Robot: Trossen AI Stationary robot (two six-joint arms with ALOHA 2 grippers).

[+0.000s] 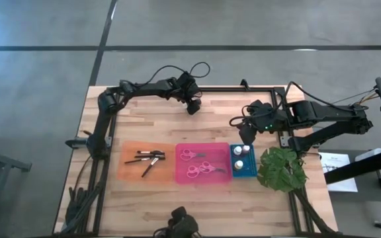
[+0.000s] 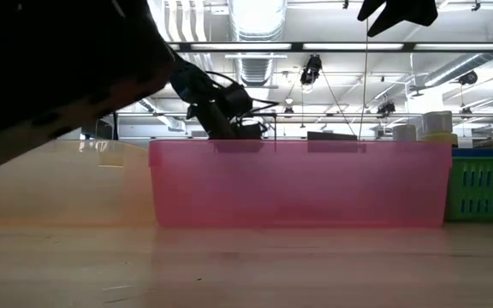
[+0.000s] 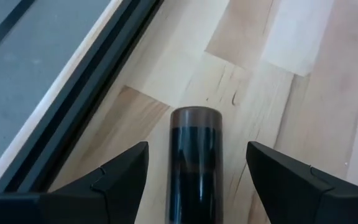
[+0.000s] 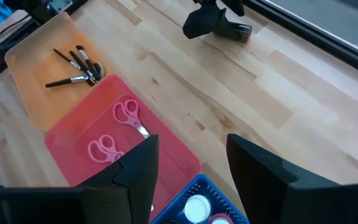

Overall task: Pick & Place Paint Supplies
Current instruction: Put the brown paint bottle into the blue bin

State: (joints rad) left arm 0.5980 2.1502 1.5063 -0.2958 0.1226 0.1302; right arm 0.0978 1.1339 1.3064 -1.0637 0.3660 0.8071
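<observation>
A black paint bottle lies on its side on the wooden table near the far edge. My left gripper is over it, open, one finger on each side with a gap to the bottle; the right wrist view shows this gripper with the bottle beside it. My right gripper hovers open and holds nothing, above the table by the blue tray. Thin brushes lie in the orange tray. Three pink-handled scissors lie in the pink tray. Three white-capped bottles stand in the blue tray.
A green leafy plant stands at the right of the blue tray. A black frame rail runs along the table's far edge, close to the left gripper. Bare wood lies between the trays and the far edge.
</observation>
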